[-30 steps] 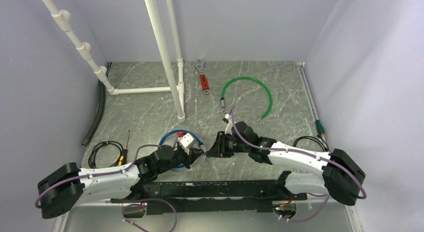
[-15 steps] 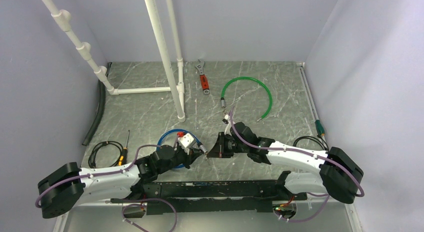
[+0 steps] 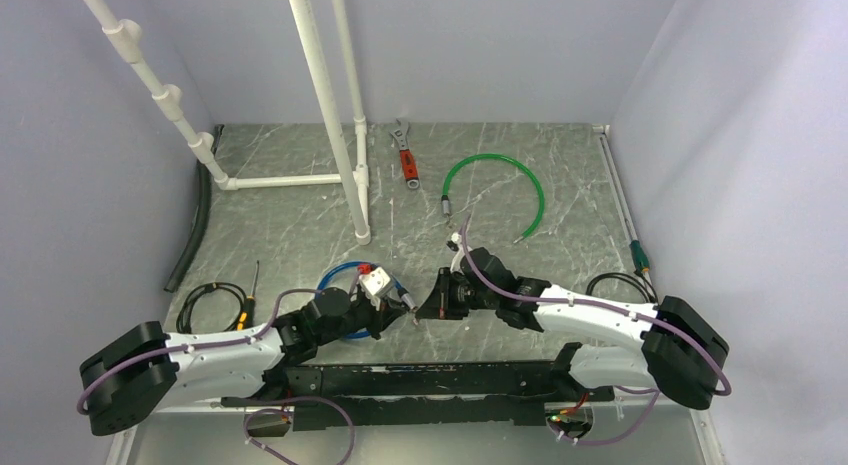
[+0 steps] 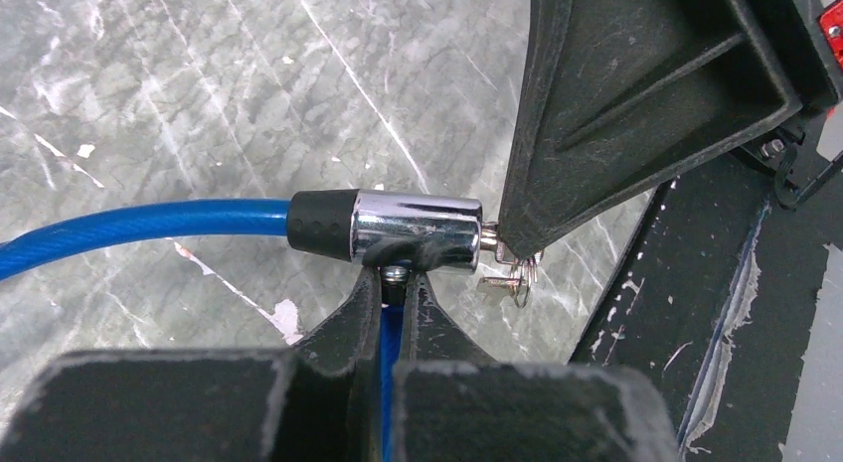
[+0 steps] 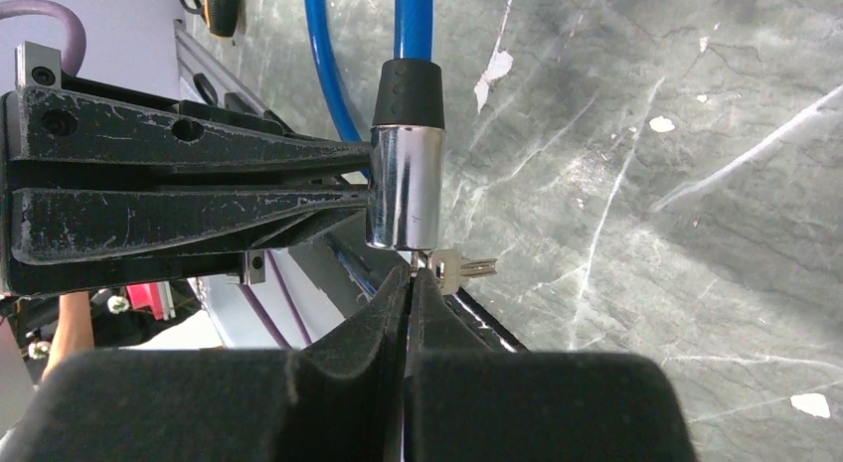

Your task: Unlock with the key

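Looking from the left, I see my left claw (image 4: 398,280) clenched on the chrome lock cylinder (image 4: 418,229) of the blue cable (image 4: 139,224), over the counter (image 4: 149,84). The key (image 5: 459,267) sits at the cylinder's free end, right at the fingertips of my right claw (image 5: 410,279), which is clamped tight on it.

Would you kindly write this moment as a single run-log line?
left gripper jaws shut on blue-cable lock | right gripper jaws shut on key at lock's end | stage: key at lock, unlocking unconfirmed
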Tool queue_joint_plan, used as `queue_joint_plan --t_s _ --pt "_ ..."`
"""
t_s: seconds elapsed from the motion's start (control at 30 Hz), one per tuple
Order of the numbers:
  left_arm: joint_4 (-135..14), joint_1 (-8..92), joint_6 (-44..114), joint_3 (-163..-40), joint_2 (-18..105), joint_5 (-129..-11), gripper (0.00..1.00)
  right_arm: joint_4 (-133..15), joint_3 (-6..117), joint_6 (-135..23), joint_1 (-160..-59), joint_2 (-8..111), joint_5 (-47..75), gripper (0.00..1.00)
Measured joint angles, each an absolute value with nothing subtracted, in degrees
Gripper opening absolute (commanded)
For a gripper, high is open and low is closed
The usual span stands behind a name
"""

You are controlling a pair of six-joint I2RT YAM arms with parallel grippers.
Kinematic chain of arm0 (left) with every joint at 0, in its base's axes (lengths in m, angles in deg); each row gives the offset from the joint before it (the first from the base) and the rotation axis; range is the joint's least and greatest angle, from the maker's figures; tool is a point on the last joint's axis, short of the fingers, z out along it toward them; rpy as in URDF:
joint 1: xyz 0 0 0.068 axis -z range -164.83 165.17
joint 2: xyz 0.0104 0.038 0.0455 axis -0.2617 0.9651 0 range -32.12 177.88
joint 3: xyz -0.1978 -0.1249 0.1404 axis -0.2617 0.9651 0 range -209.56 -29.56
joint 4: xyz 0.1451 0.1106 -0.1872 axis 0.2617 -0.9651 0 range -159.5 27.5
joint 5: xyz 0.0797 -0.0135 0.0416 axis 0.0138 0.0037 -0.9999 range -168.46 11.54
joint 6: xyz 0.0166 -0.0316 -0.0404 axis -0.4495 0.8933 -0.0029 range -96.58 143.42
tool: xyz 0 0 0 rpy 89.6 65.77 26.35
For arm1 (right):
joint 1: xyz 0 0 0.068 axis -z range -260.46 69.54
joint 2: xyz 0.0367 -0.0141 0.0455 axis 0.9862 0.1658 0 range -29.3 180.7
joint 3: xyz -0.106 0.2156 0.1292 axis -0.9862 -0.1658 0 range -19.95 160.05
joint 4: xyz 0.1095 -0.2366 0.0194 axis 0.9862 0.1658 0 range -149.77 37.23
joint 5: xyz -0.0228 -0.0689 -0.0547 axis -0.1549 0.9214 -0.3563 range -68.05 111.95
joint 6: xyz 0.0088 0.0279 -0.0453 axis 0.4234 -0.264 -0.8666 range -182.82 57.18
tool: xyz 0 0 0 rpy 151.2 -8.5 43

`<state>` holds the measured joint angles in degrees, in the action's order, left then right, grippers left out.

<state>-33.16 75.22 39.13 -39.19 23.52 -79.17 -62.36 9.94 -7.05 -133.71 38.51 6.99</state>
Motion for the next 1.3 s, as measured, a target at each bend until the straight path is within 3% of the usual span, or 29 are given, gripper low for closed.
queue_joint_plan --t_s 0.3,0.9,1.3 --pt "-31.58 74.96 39.11 -39.19 25.02 -77.31 0.00 -64.35 7.19 -5.50 -133.03 36.67 6.13 0.00" --pt "-29.55 74.96 37.51 -38.14 17.94 -79.80 0.00 -87.25 -1.64 9.87 -127.59 35.10 -3.88 0.00" --pt "-26.62 74.96 35.94 -37.38 17.94 -81.16 0.00 -115.01 -9.01 23.55 -127.20 45.00 -4.80 0.00"
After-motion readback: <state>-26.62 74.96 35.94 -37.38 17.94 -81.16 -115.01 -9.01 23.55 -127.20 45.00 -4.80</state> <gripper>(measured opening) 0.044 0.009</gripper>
